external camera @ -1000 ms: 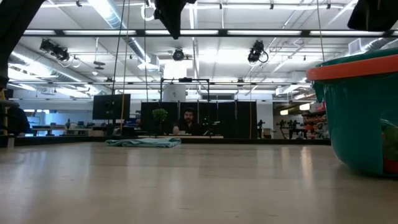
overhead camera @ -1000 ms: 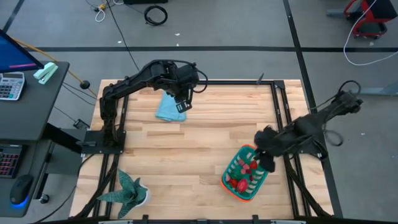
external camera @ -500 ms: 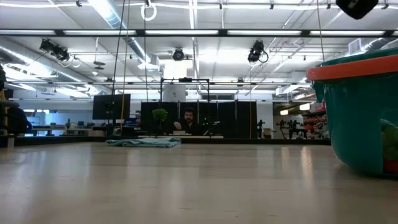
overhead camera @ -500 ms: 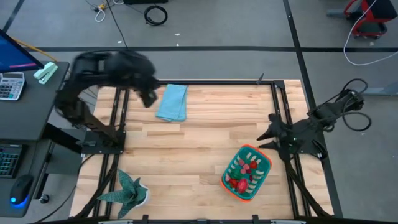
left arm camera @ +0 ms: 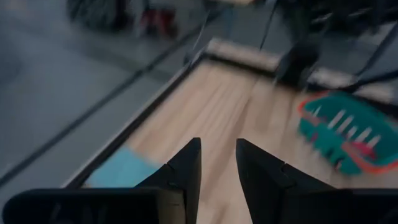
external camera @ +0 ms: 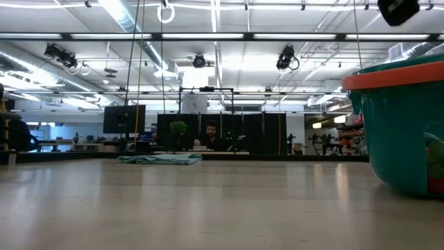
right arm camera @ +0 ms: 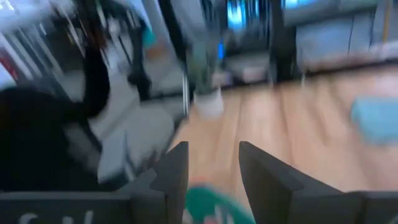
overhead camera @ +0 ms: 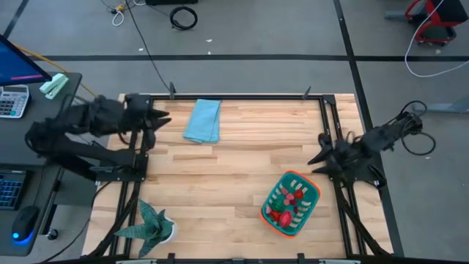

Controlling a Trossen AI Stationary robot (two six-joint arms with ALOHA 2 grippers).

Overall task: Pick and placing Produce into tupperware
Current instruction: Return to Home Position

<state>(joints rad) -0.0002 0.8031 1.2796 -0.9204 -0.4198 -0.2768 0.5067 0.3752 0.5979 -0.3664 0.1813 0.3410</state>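
Since the produce (overhead camera: 282,216) sits in the tupperware (external camera: 402,125), the left gripper (left arm camera: 217,142) and right gripper (right arm camera: 213,146) hang empty, fingers slightly apart, and only settling at home seems left.

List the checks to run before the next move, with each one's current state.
1. Produce in the container: red and pink pieces inside, ok.
2. Loose produce on the table: none visible, ok.
3. Left gripper: open, empty, at the table's left edge, ok.
4. Right gripper: open, empty, at the right edge, ok.
5. Cloth clear of both grippers: ok.
6. Home pose reached: cannot tell.
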